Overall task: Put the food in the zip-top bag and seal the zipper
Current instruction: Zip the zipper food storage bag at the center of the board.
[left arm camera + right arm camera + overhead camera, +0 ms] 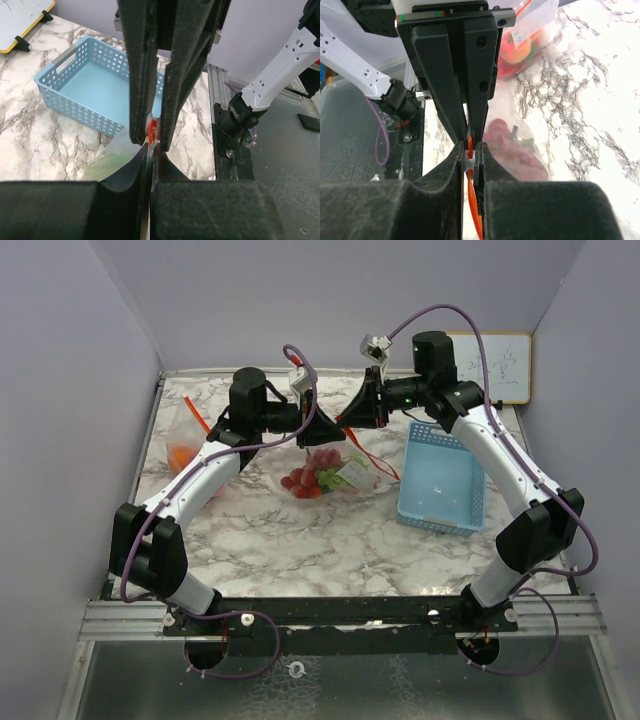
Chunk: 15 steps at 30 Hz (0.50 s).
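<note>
From above, the zip-top bag (335, 475) lies in the middle of a white marble-patterned table (300, 540) grey-veined all over, boxed in by plain lavender walls (70, 390). Food (305, 480) is inside the bag: red fruits, a reddish grape bunch and something green. The left gripper (322, 432) and right gripper (350, 420) meet nose to nose just behind the bag, over its orange zipper (375, 455). Right of the bag sits a light-blue basket (440, 515); left of it, a second clear bag (185, 445) holds orange pieces. A whiteboard (505, 365) leans on the back wall, beyond the bag to the right.

From the left wrist, the left gripper's jaws are pressed together on the orange strip. The right gripper's fingers come down from above and pinch the same strip right next to them. The bag's film shows blurred below-left; basket and marble lie behind.

From the right wrist, the right gripper's jaws are clamped on the zipper, touching the opposite fingers. The bag's reddish-purple fruit lies just right of the grip on the marble. The second bag is beyond, showing a peach-orange fruit.
</note>
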Each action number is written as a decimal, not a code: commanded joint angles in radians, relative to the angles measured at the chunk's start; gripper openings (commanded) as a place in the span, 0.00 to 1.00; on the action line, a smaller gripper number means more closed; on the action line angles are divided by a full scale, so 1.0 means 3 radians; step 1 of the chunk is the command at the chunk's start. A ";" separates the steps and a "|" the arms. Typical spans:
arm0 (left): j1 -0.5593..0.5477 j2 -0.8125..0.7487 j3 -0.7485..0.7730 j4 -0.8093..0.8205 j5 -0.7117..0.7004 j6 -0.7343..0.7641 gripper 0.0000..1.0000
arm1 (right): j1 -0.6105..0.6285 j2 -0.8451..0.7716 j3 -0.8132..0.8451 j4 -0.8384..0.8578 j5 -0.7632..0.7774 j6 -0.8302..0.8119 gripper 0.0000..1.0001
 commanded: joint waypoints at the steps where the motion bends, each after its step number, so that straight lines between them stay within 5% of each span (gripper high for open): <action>1: 0.0186 -0.0021 0.0089 0.0403 0.0022 -0.0345 0.00 | -0.0036 -0.0170 0.0019 -0.0234 0.0420 -0.0259 0.08; 8: 0.0296 0.0044 -0.0028 0.0982 -0.0032 -0.0796 0.00 | -0.0036 -0.0191 -0.0165 -0.0197 0.0440 -0.0270 0.10; 15: 0.0488 -0.0007 0.0021 0.0684 -0.0167 -0.0624 0.00 | -0.0038 -0.0341 -0.0566 -0.0134 0.0863 -0.0321 0.10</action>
